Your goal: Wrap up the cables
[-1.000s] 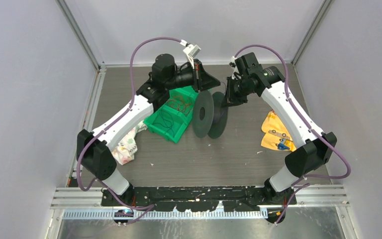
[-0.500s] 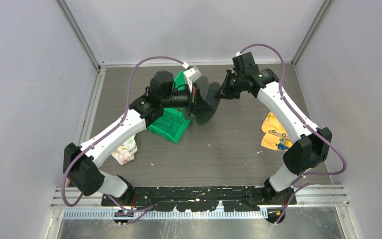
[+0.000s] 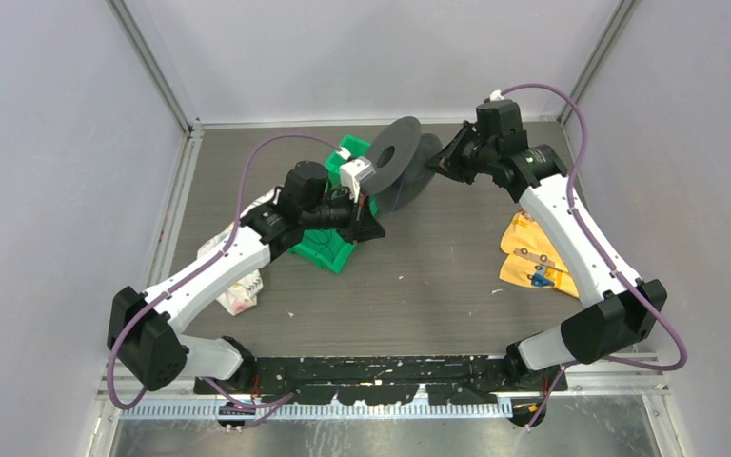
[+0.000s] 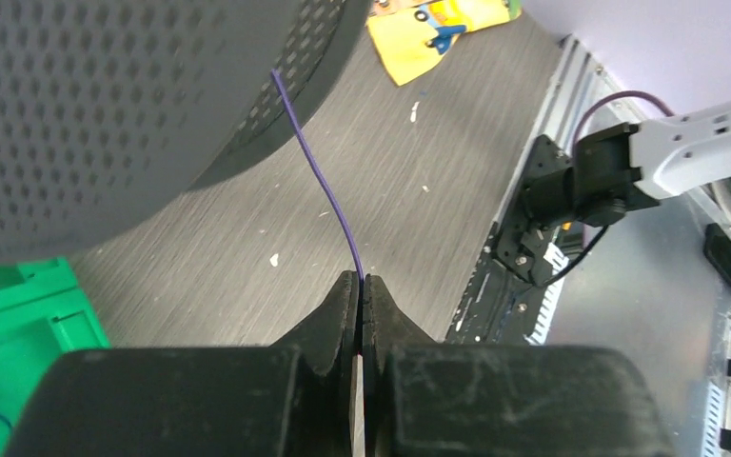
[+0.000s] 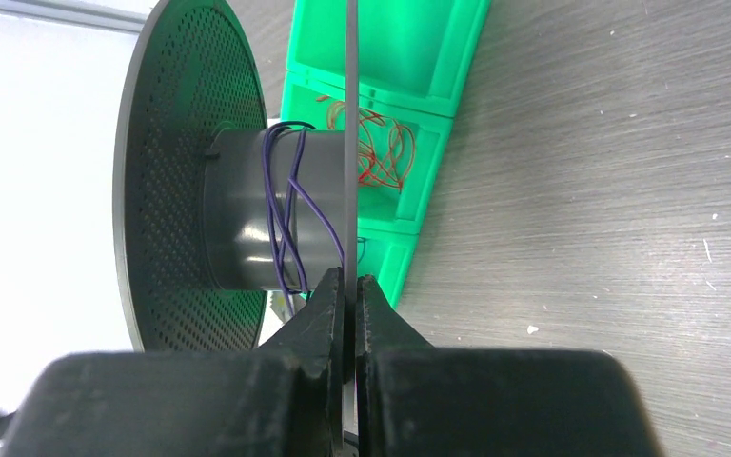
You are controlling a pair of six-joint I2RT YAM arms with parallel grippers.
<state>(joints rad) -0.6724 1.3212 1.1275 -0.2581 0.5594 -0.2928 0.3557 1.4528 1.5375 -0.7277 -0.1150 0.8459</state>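
The right gripper [image 5: 349,282] is clamped on the thin rim of the spool [image 3: 395,160], holding it tilted near the counter's far edge. Loose turns of purple cable [image 4: 333,209] ring the spool's core. The left gripper [image 4: 359,286] pinches the cable's free run, jaws tight together. From above, the cable is just a faint thin line. The left arm [image 3: 219,267] hides most of the green bin [image 5: 438,114], which holds reddish cables [image 5: 381,143].

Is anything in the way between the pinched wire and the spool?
Nothing visible. The purple wire runs free from the left gripper to the spool, which the right gripper holds by one flange.
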